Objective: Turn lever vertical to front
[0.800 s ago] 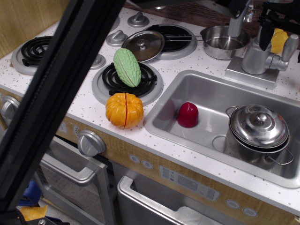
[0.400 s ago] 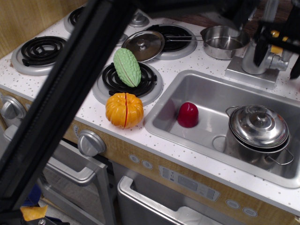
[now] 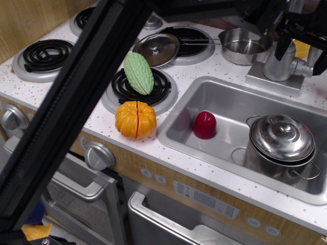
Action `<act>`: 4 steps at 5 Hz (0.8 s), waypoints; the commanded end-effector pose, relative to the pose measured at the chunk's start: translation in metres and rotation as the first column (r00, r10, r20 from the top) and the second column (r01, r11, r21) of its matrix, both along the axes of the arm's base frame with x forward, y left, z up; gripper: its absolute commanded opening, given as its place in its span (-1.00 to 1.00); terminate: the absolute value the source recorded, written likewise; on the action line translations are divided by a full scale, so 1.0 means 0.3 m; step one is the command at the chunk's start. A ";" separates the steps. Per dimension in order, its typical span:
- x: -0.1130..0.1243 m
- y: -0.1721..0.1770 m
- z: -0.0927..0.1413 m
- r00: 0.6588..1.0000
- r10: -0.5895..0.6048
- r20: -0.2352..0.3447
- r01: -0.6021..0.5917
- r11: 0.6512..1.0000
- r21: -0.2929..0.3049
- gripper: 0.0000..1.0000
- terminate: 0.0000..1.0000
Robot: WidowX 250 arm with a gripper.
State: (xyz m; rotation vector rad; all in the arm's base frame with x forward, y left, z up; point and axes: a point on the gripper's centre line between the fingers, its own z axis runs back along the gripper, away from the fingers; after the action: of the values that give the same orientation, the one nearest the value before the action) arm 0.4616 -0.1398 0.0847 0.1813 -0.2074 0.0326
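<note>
While the black gripper (image 3: 302,43) hangs at the top right, its two dark fingers (image 3: 282,45) stand spread, one on each side of the shiny silver toy faucet (image 3: 279,65). The short silver-grey rounded lever (image 3: 307,68) juts from the faucet's right side, low between the fingers; contact cannot be judged. Faucet base sits on the white speckled counter (image 3: 102,120) behind the steel sink (image 3: 225,104). In the sink: a dark red rounded toy (image 3: 205,125) and a lidded steel pot (image 3: 282,144). Orange toy pumpkin (image 3: 135,120) near the sink's left edge.
</note>
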 end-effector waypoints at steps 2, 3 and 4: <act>0.084 -0.025 0.123 0.980 -0.021 0.199 0.018 1.000 0.017 1.00 -1.00; 0.106 -0.011 0.129 0.977 -0.037 0.208 0.037 0.999 0.004 1.00 -1.00; 0.134 -0.004 0.141 0.975 -0.041 0.217 0.043 0.999 -0.002 1.00 -1.00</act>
State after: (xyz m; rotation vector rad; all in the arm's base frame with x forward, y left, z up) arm 0.5006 -0.1402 0.0904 0.1924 -0.3521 -0.0036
